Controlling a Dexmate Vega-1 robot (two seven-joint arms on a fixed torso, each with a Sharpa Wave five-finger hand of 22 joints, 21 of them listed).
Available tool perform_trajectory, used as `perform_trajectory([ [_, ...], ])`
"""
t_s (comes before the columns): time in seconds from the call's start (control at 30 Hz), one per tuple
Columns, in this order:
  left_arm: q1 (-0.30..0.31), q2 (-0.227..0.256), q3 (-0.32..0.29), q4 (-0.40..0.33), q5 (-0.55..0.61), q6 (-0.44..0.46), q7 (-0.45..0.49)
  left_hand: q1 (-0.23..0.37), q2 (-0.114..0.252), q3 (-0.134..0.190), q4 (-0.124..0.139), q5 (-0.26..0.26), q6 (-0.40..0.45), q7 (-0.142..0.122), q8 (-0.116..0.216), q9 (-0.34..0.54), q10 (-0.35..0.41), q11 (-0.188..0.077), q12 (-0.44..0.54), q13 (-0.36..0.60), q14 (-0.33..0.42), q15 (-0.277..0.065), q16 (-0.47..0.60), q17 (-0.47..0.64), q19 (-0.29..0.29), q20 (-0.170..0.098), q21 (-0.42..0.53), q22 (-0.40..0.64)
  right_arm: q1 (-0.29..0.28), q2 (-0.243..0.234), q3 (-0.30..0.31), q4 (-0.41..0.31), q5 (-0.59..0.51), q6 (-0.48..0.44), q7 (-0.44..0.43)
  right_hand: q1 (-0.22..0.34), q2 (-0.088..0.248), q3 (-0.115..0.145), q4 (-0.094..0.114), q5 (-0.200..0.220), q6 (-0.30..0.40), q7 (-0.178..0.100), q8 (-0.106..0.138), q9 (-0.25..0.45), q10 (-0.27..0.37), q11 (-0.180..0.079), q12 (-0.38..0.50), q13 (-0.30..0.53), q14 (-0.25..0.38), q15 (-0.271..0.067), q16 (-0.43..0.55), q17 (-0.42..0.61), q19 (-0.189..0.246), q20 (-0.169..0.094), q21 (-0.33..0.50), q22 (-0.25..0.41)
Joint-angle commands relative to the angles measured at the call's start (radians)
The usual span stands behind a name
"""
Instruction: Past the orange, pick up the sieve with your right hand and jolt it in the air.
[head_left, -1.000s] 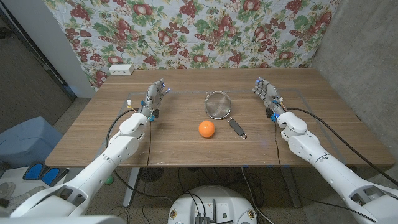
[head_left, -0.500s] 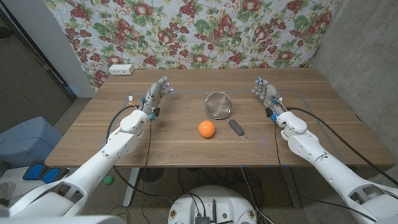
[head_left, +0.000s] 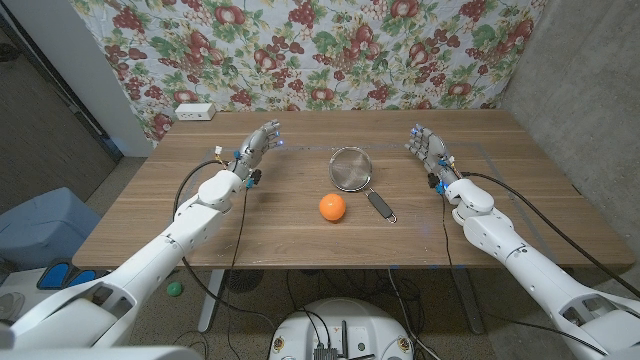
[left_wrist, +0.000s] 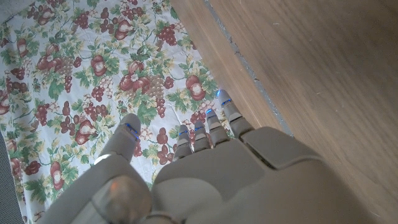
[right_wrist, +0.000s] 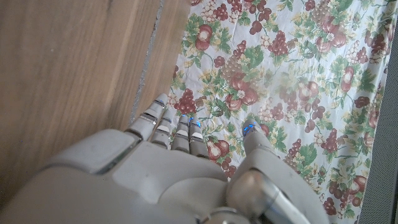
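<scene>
Since the earlier frames, only the left hand (head_left: 258, 146) is raised and turned inward; it is open and empty. Right hand (head_left: 428, 150) is open too, well apart from the round mesh sieve (head_left: 351, 168) lying beyond the smooth orange (head_left: 332, 207) on the wooden table (head_left: 150, 210).

Sieve (head_left: 352, 168) lies just behind orange (head_left: 332, 207), between both hands on table (head_left: 300, 240)

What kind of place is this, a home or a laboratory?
Probably a makeshift test room, not a lived-in home: a floral cloth hangs as a backdrop behind a wooden table, bare grey walls flank it, and only an orange and sieve are laid out.
</scene>
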Motion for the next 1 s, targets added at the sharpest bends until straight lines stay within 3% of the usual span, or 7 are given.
perform_trajectory([
  [0.03,-0.032,0.027,0.033,-0.039,0.092,0.037,0.023,0.009,-0.002,0.0,-0.004,-0.006,0.009,0.001,0.004,0.002,0.005,0.0,0.003,0.002,0.012,-0.002,-0.001,0.005,0.011,-0.003,-0.002,0.002,0.007,0.004,0.002,0.013,0.0,0.012,0.005,-0.004,0.005,0.0,0.003,0.007,0.007,-0.002,0.005,0.006,0.007,0.005,0.005,0.005,0.011,0.002,0.006,0.004,0.011,0.0,0.003,0.004],
  [1.0,-0.084,0.075,0.089,-0.114,0.249,0.107,0.013,0.011,-0.011,-0.014,-0.003,-0.007,0.024,0.004,-0.001,0.002,0.01,0.0,-0.005,0.002,0.0,-0.01,-0.016,0.006,0.007,-0.007,-0.016,0.003,-0.031,-0.004,0.007,-0.043,-0.008,0.02,-0.027,-0.005,0.005,-0.001,0.003,0.008,0.014,0.003,0.007,0.006,0.012,0.007,0.005,0.005,0.015,0.001,0.009,0.004,0.018,-0.005,0.002,0.004],
])
